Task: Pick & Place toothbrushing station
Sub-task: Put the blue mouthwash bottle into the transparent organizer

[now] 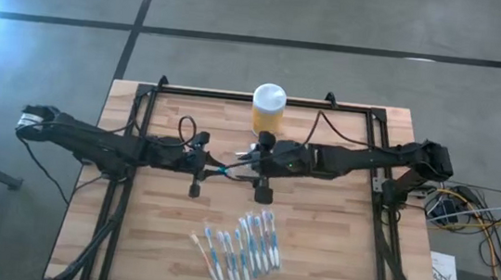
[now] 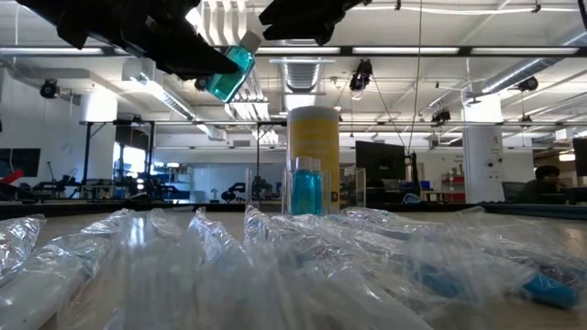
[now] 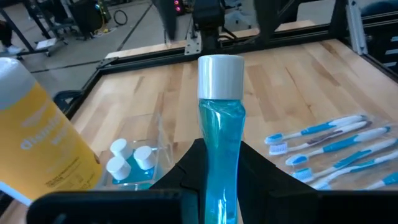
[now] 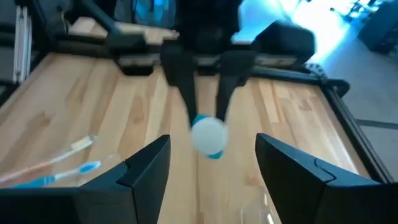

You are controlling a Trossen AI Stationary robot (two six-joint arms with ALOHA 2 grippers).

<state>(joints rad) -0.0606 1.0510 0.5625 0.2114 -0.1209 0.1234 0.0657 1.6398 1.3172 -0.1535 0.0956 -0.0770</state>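
Two dark arms meet over the middle of the wooden desk (image 1: 334,233), the left one reaching in from the left side and the right one from the right. The left hand (image 3: 214,168) is closed round a small bottle of blue liquid (image 3: 219,143) with a white cap, gripping it by the lower body so that the cap points forward, away from the wrist; in the low view the bottle (image 2: 229,69) hangs tilted in the air above the desk. The right hand (image 4: 211,165) faces it from the other side with its fingers spread wide and nothing between them; the bottle's white cap (image 4: 208,135) shows just ahead of that gap, not touched. Below and beside the bottle stands the toothbrushing station (image 3: 140,158), a clear plastic holder on the desk, just beside the yellow jar (image 1: 267,112) with the white lid at the far edge of the desk. Small white-capped blue bottles (image 3: 130,158) already stand in its slots. A fan of wrapped toothbrushes (image 1: 239,246) lies on the near part of the desk, well apart from the station.
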